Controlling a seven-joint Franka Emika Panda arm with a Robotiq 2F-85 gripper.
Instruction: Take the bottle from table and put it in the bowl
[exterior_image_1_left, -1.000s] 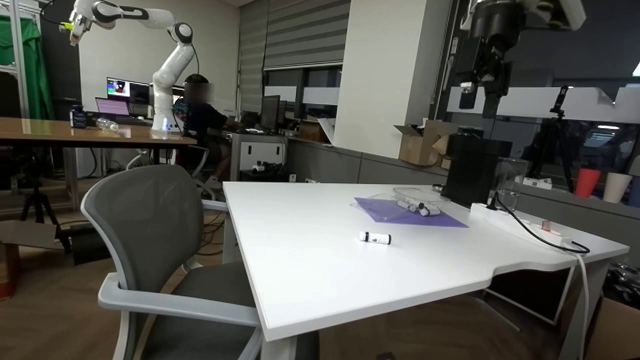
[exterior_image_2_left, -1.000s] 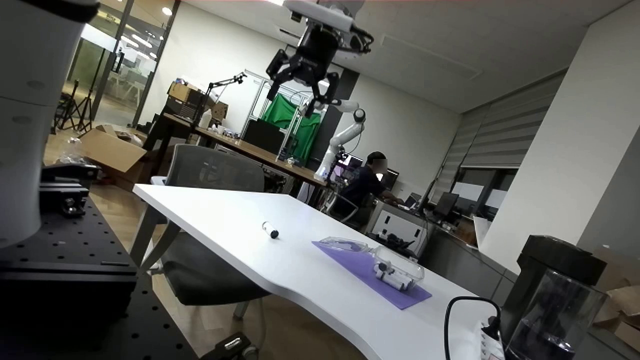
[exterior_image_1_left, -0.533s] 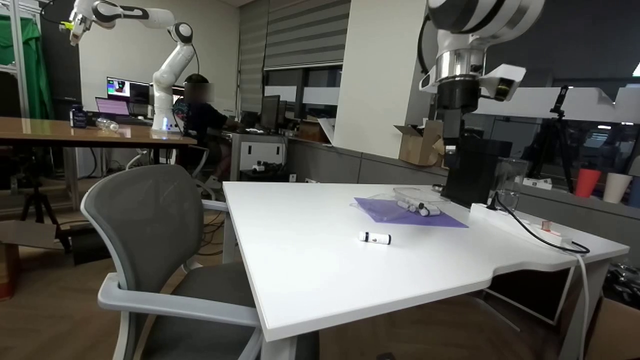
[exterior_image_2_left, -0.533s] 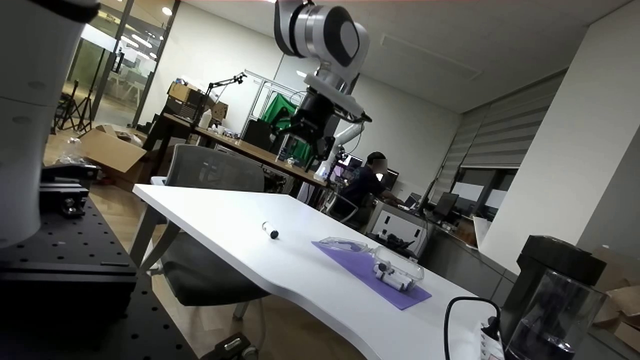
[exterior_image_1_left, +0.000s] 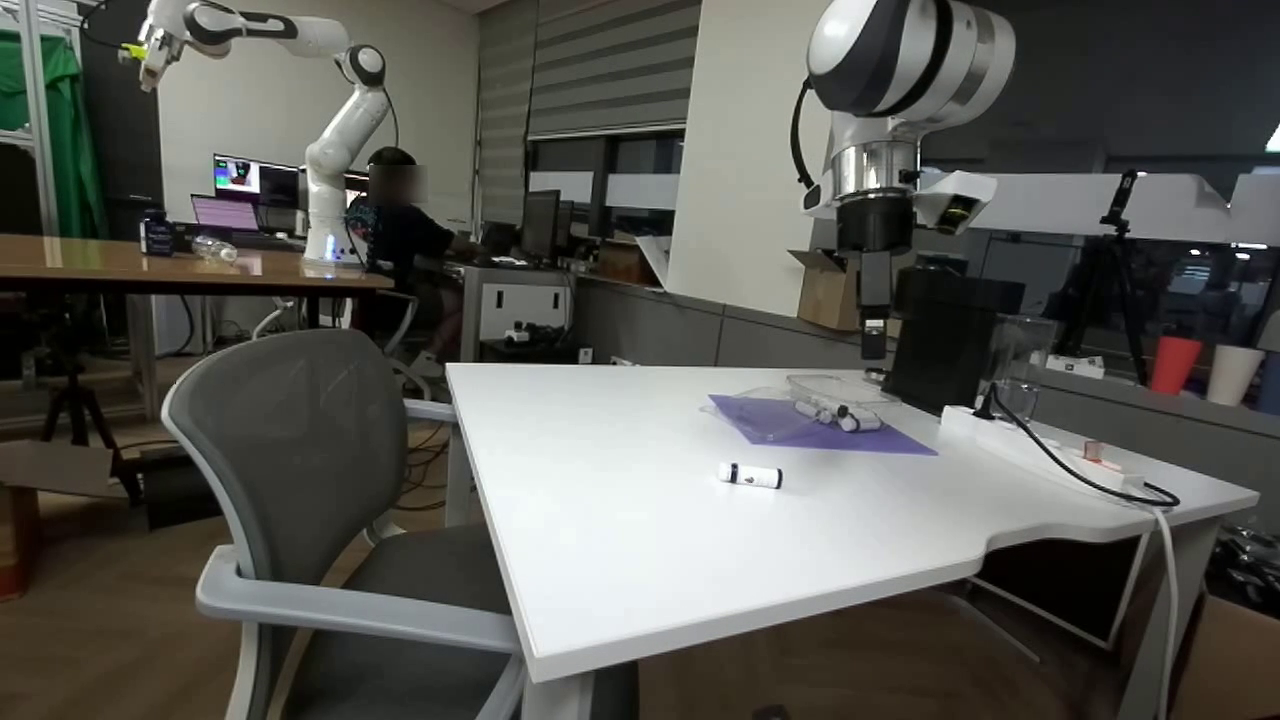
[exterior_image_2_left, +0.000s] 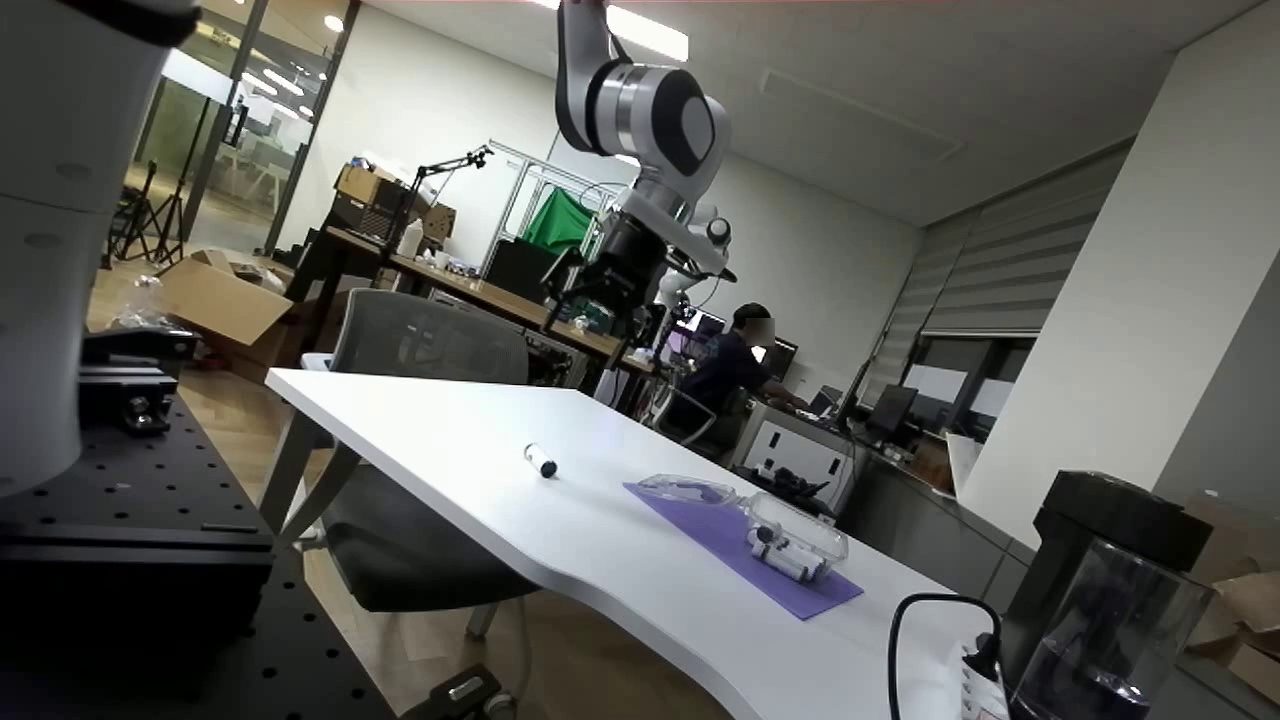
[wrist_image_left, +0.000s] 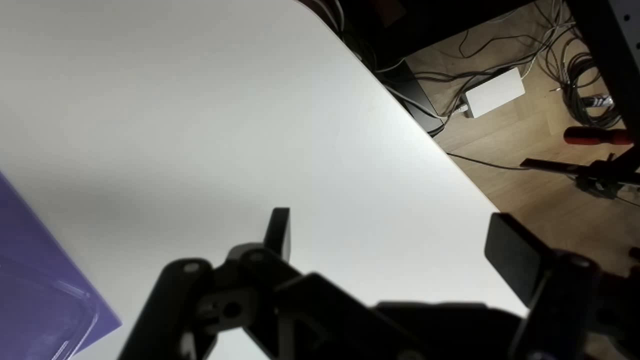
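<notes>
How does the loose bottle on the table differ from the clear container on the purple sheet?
Look: the bottle is white with a dark end; the container is see-through.
Size: the bottle is slim and much smaller than the container.
Place: the bottle lies on its side directly on the white table; the container rests on the purple sheet.
Shared: neither is held by the gripper.

one loose bottle (exterior_image_1_left: 750, 476), one clear container (exterior_image_2_left: 803, 520), one purple mat (exterior_image_2_left: 715, 535), two robot arms (exterior_image_1_left: 337, 140)
</notes>
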